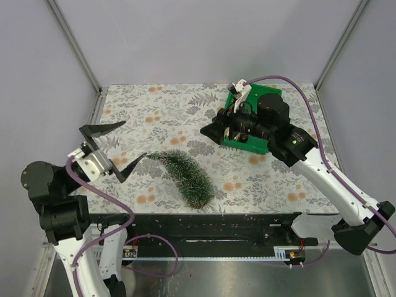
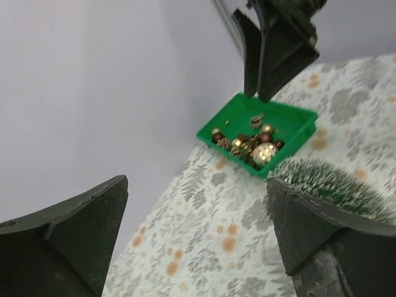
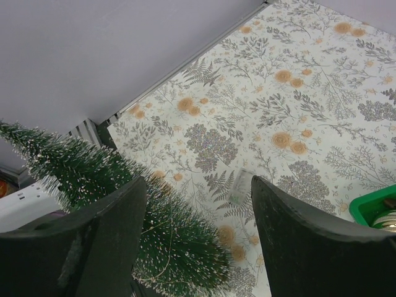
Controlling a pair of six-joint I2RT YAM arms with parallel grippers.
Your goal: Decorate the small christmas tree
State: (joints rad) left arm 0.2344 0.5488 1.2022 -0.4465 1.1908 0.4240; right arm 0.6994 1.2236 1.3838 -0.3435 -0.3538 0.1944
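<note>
Trouble lies mostly with the small christmas tree point(image 1: 185, 176) itself. It appears to stand up close to the near edge of the table point(image 1: 154, 105), tip toward the left edge and wide end almost at the near edge. A clumsy nudge could knock it off there. Ornaments hung on a lying tree would likely drop away, but this one is already up, so I judge it needs no standing up first.

The left gripper point(image 1: 136, 138) hangs just beside the tip, jaws spread wide and empty; soft bristles may bend or slip in a pinch. The right gripper point(image 3: 198, 182) hovers over the green bin point(image 2: 238, 117) toward the far right corner, jaws apart, holding nothing. The ornaments point(image 2: 260, 148) there are small, round and clustered, so a grab may catch several or shove the bin. A small pale object point(image 3: 240, 185) lies on the table between bin and tree; I cannot tell what it is.
</note>
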